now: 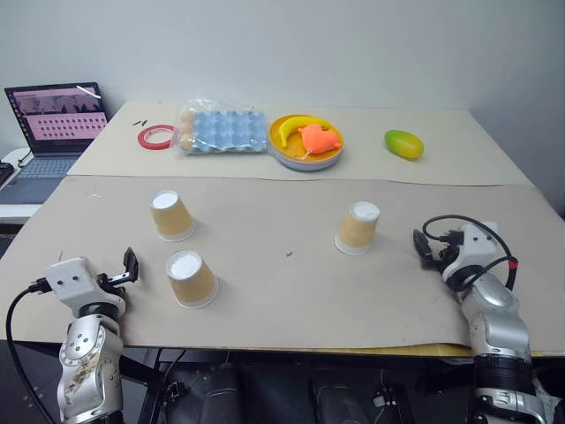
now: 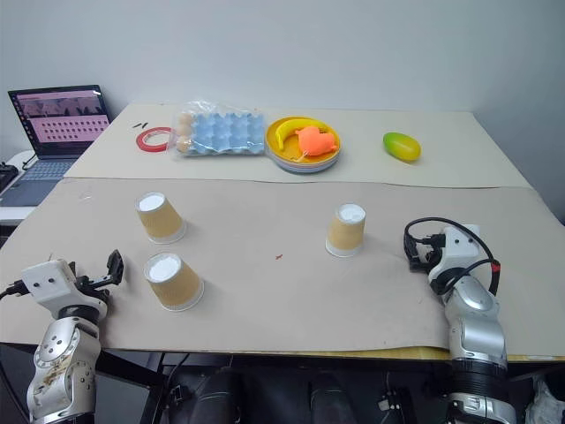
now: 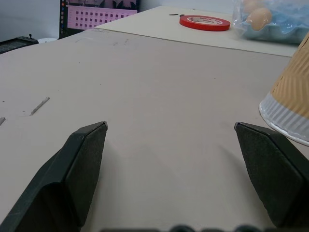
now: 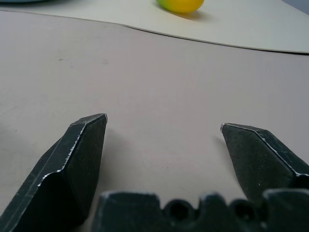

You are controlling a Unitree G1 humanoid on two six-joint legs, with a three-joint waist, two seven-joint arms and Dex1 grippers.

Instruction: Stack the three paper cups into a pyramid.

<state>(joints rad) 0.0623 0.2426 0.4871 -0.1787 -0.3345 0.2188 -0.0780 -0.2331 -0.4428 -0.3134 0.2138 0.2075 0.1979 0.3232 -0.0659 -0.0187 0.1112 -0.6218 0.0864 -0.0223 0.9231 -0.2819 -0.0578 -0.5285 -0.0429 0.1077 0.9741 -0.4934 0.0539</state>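
Tan ribbed paper cups (image 1: 172, 215) (image 1: 191, 278) (image 1: 357, 227) are seen upside down, apart on the brown-papered table (image 1: 282, 291); nothing is stacked yet, and left gripper (image 3: 169, 133) and right gripper (image 4: 164, 128) are held wide, empty

Bright even light, perhaps overhead; soft shadows

— What do we have on the table?
— We see three tan ribbed cups, all upside down, white bases up, none stacked.
— Where?
— We find two near each other on the left, one (image 1: 172, 215) behind the other (image 1: 191, 278). The third (image 1: 358, 228) stands well apart to the right.
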